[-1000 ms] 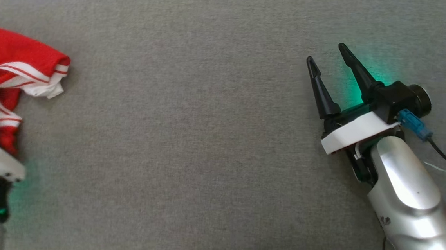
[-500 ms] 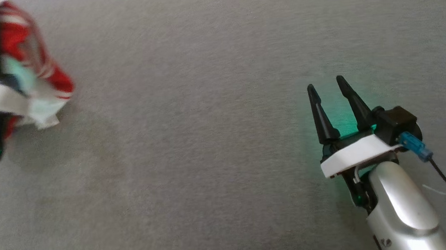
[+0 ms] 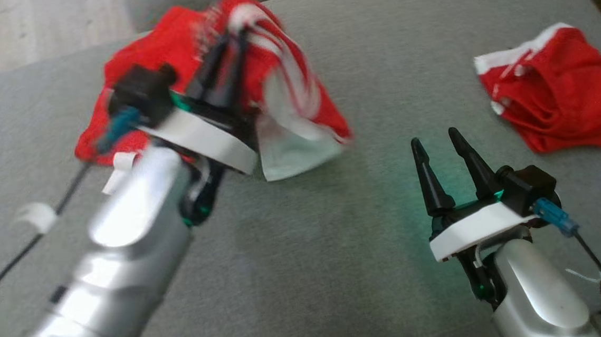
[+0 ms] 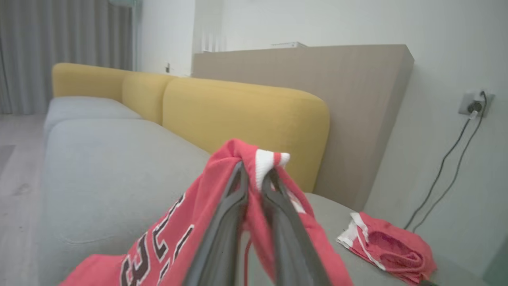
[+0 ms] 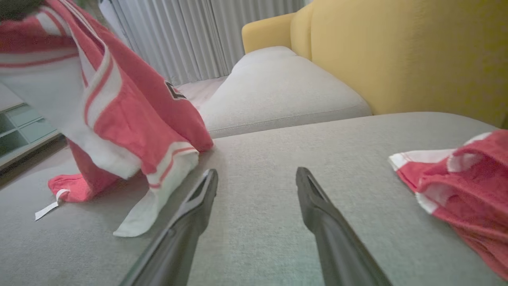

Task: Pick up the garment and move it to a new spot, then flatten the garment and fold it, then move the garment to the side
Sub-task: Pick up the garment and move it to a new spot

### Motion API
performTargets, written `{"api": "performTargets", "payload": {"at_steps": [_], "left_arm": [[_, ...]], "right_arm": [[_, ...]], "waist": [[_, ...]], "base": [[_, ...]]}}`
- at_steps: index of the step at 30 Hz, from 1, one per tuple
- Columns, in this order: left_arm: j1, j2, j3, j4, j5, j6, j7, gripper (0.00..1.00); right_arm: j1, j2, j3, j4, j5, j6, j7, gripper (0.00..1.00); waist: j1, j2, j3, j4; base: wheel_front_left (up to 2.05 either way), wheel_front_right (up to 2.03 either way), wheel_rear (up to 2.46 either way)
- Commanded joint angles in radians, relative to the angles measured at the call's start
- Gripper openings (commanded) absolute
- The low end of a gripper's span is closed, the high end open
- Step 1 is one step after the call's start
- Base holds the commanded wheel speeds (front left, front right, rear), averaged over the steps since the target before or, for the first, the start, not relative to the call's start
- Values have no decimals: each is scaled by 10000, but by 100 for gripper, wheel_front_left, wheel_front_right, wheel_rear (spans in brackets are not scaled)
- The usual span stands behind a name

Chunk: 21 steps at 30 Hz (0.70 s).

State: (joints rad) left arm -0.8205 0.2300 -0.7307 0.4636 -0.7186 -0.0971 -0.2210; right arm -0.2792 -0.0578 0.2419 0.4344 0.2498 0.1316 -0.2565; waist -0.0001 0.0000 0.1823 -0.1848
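While the left pincer [image 4: 254,174] is starting to ease open on the jersey's [image 3: 164,40] white-trimmed edge, it is holding the cloth raised above the sofa cushion [image 3: 306,252], with the lower folds apparently trailing on it. The pick-up is judged done and the carry to a new spot is under way. The right pincer [image 3: 434,138] is hovering spread and empty, apart from the shorts [image 3: 565,102]. A second ago the jersey was lying bunched at the head view's left edge; now it is hanging lifted and blurred, though the head camera is swinging too, accounting for part of that shift.
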Motion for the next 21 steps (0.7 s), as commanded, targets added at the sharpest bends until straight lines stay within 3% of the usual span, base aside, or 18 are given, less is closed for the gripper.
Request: {"api": "performTargets", "payload": {"at_steps": [1,2,4,8,16,21], "left_arm": [[-452,175,231,9,115,77,-103,81],[-387,-22,204,291,154,194,-156,100],[-200,-282,196,871,226,384,-250,100],[478,-272,603,1766,516,836,-392,100],[3406,410,2931,664,1793,1549,-405,100],[5890,317,4598,-581,2866,1799,-406,100]], "right_arm": [[-101,76,181,-257,82,-9,-53,100],[-100,76,167,-248,87,-9,-53,100],[-89,76,126,-225,75,-9,-53,100],[26,76,-198,-176,-4,-9,-53,100],[409,76,-760,-97,-155,-9,-53,100],[804,76,-942,60,-230,-9,-53,100]], "waist": [[1,0,-10,-279],[1,0,5,-318],[1,0,20,-367],[1,0,-58,-119],[1,0,-450,716],[1,0,-872,1061]], "base": [[0,0,0],[0,0,0],[0,0,0],[0,0,0],[0,0,0],[0,0,0]]}}
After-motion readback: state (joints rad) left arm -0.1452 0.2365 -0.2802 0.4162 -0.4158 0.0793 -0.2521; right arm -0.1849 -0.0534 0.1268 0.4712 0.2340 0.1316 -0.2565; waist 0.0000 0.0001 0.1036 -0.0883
